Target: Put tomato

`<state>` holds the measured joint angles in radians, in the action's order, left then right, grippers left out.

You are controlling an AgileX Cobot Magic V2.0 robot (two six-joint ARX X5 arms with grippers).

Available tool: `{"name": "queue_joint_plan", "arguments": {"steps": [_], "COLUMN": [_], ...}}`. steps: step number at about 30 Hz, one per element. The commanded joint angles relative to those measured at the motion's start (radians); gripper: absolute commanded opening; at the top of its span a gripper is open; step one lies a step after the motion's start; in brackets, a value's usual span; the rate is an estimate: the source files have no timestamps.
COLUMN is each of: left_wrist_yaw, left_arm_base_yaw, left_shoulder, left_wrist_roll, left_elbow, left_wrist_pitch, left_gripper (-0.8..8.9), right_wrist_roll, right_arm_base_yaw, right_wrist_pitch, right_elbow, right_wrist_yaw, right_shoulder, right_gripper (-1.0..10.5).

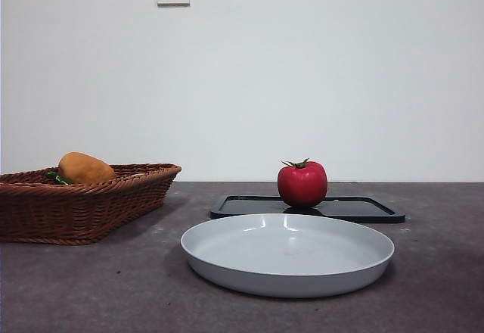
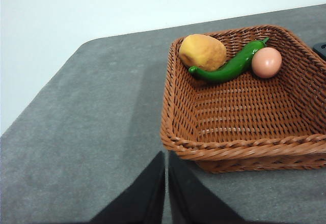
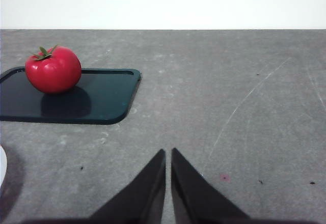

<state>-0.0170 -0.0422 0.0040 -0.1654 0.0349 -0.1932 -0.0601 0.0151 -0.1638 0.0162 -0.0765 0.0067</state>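
A glossy red tomato (image 1: 302,184) with a green stem stands upright on a flat black tray (image 1: 355,209) behind the grey plate; in the right wrist view the tomato (image 3: 53,70) rests on the tray (image 3: 102,99). My right gripper (image 3: 168,155) is shut and empty, hovering over bare table some way off the tray's corner. My left gripper (image 2: 166,158) is shut and empty, just outside the near rim of the wicker basket (image 2: 175,107). Neither arm shows in the front view.
A shallow grey plate (image 1: 227,261) lies at the table's front centre. The brown wicker basket (image 1: 91,204) at the left holds an orange-yellow oblong fruit (image 2: 202,51), a green pepper (image 2: 232,66) and an egg (image 2: 266,62). A white wall stands behind.
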Motion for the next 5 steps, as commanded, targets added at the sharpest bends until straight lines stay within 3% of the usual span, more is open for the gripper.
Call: {"name": "queue_joint_plan", "arguments": {"steps": [1,5], "left_wrist_yaw": [-0.001,-0.001], "left_arm_base_yaw": [-0.003,-0.003], "left_shoulder": [-0.001,-0.001], "left_wrist_roll": [0.01,0.01], "left_elbow": [-0.008,-0.008], "left_wrist_pitch": [-0.035,-0.035], "left_gripper": [0.1,0.1], "right_wrist_roll": [-0.014,-0.014], "right_arm_base_yaw": [0.0,0.0], "right_wrist_pitch": [0.008,0.008], "right_elbow": [-0.005,-0.005], "right_wrist_yaw": [-0.001,-0.001], "right_shoulder": [-0.003,-0.003], "right_gripper": [0.1,0.1]}}
